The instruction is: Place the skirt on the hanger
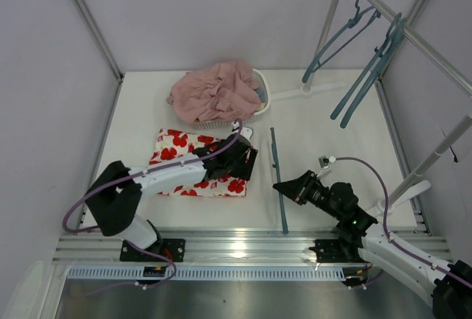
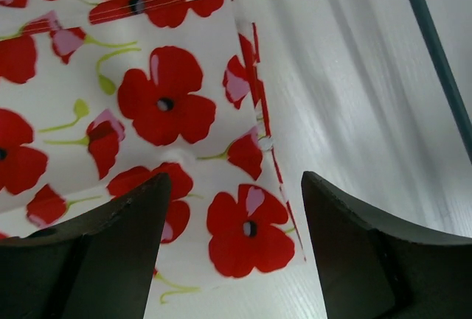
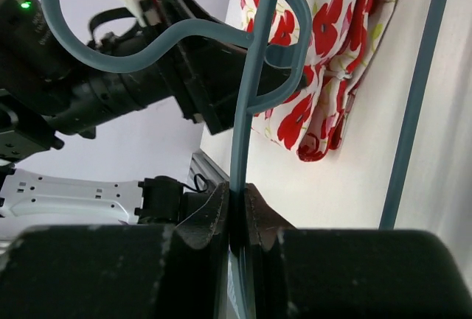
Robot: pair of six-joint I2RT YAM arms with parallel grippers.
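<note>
Over the skirt's (image 2: pixel 110 76) edge, left fingers (image 2: pixel 125 238) stand wide apart, empty; right fingers (image 3: pixel 210 223) pinch the hanger (image 3: pixel 243 135).

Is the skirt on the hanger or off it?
Off: the skirt lies on the table, apart from the hanger clamped in the right gripper.

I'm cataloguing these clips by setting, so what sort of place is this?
Probably a robot test cell staged as a laundry corner, not a home: a white table boxed in by plain panels, a metal mounting rail at its near edge, and a clothes rack with hangers near a laundry basket.
</note>
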